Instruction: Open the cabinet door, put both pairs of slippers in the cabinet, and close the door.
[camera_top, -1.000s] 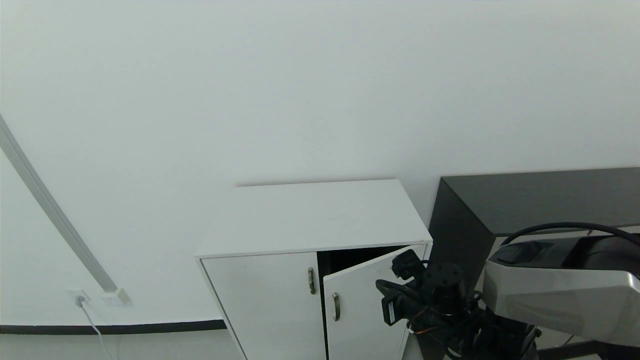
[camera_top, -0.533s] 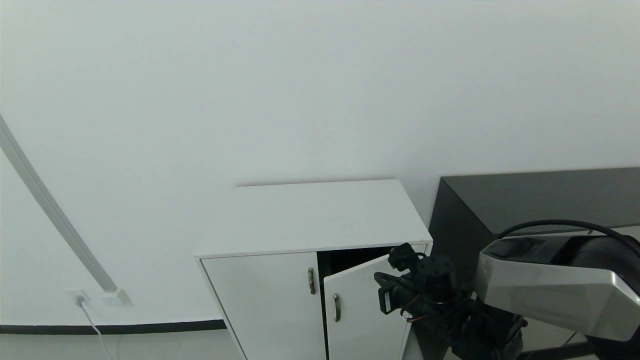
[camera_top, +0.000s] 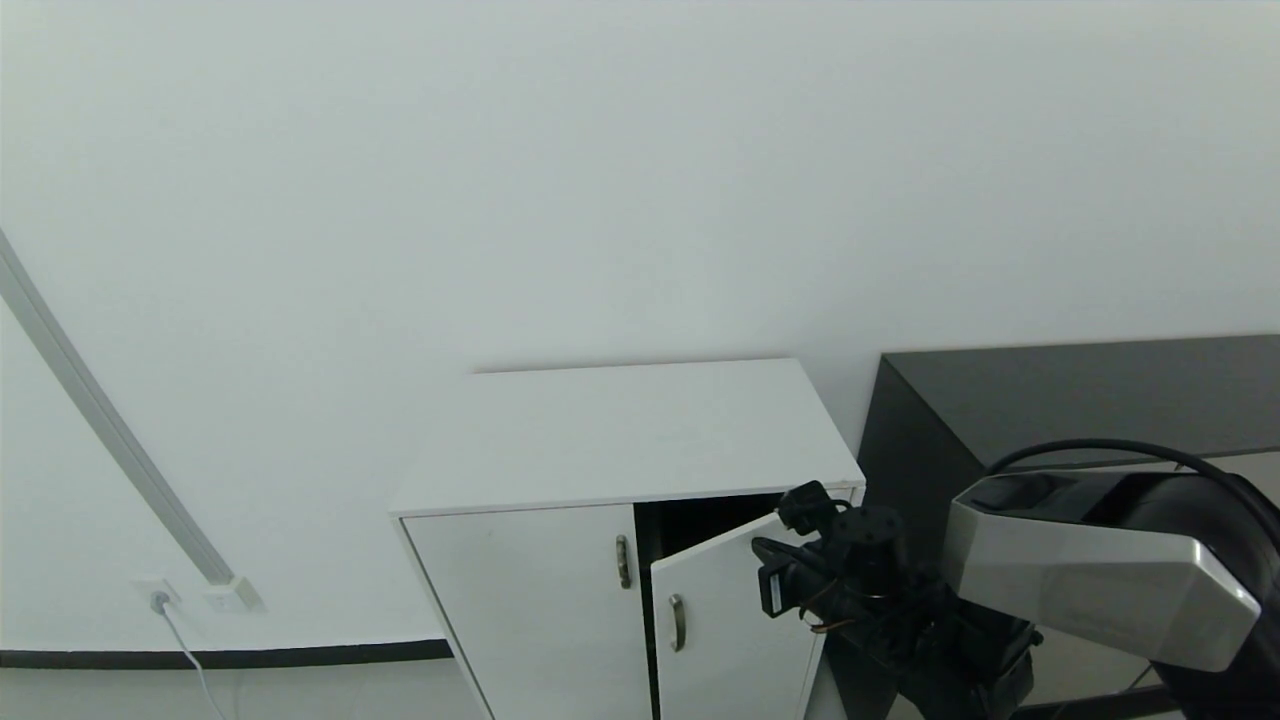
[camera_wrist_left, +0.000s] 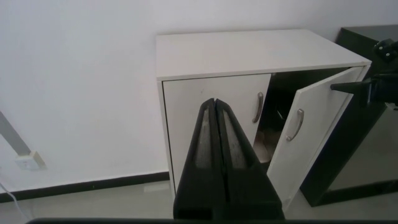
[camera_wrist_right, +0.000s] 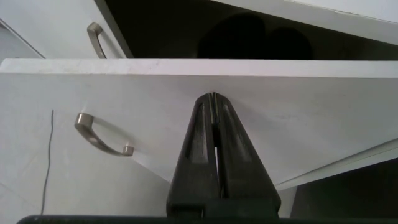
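Both finger pairs pressed together, gripping nothing. Right fingers (camera_wrist_right: 200, 143) set at the right door (camera_top: 720, 620) just below its top edge, having slid inward; door ajar, marginally wider. Left fingers (camera_wrist_left: 208, 143) well back from the cabinet (camera_top: 620, 440). Closing likely unfinished.

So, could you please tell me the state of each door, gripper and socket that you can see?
Left door: shut.
Right door: partly open.
Left gripper: shut, holding nothing, back from the cabinet.
Right gripper: shut, holding nothing, at the right door's top edge.
Wall socket: cable plugged in.
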